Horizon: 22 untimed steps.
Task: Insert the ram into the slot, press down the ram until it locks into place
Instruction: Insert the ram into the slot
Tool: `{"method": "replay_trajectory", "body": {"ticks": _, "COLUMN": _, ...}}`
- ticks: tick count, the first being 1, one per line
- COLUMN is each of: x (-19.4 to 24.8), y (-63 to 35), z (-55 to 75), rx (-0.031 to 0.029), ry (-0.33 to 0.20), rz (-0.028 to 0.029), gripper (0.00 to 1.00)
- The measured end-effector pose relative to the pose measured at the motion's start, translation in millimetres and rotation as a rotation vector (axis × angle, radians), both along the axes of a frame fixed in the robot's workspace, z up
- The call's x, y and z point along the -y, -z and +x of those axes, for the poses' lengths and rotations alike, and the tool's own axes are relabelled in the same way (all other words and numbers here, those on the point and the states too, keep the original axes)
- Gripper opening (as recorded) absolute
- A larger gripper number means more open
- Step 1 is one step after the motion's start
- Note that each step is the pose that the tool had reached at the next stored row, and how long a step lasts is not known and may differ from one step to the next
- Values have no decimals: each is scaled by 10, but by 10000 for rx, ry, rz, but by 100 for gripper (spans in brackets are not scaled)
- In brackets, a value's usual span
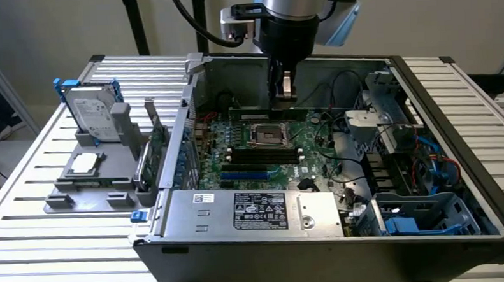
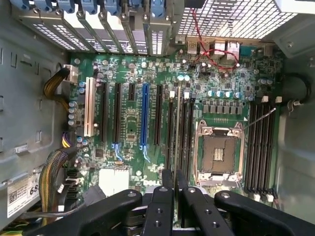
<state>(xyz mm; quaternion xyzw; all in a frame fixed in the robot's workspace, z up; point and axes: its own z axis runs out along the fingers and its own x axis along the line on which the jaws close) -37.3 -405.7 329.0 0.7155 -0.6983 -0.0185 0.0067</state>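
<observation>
My gripper [image 1: 284,99] hangs inside the open computer case, above the green motherboard [image 1: 234,132]. Its two black fingers [image 2: 166,183] stand close together on the thin ram [image 2: 175,147], which I see edge-on as a pale strip running out from the fingertips. That strip lies parallel to the group of black slots [image 2: 181,132] beside the silver CPU socket [image 2: 217,152] and sits over them, still well above the board. The same slots [image 1: 261,155] show in the exterior view just in front of the CPU socket [image 1: 267,134]. A second group of black slots [image 2: 258,147] lies on the socket's other side.
A blue expansion slot [image 2: 144,118] and black card slots lie beside the memory sockets. The power supply [image 1: 247,211], cable bundles [image 1: 346,156] and a drive cage [image 1: 406,166] crowd the case. Outside, on the exterior view's left, a grey holder [image 1: 96,176] carries a hard drive [image 1: 93,113] and a green card [image 1: 157,151].
</observation>
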Motion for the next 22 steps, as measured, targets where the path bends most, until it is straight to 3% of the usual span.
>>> {"method": "replay_trajectory", "body": {"ticks": 22, "x": 12, "y": 399, "z": 43, "rx": 0, "ry": 299, "rz": -1, "gripper": 14}}
